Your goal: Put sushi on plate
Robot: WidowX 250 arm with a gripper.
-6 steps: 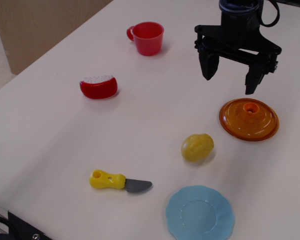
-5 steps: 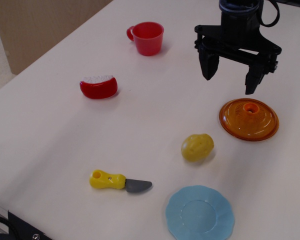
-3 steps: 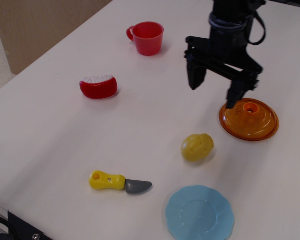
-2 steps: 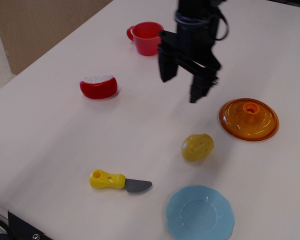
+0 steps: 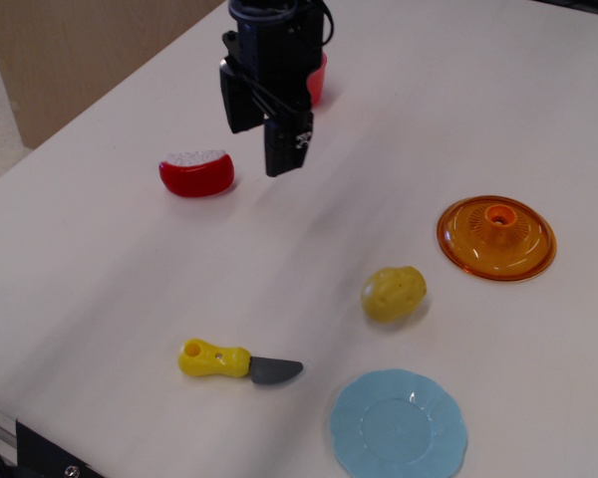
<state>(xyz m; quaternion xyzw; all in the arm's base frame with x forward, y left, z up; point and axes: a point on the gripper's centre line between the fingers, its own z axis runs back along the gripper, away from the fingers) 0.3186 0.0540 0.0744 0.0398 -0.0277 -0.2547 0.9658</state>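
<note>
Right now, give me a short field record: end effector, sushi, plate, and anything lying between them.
end effector: open, empty, above the table just right of the sushi
sushi: on the table, untouched
plate: near edge, nothing on it
between them: yellow toy; toy knife
also present: orange lid; red cup, partly hidden

No text, label, brand, number or sign can be read on anything in view; there is only a small white mark on a gripper finger.
</note>
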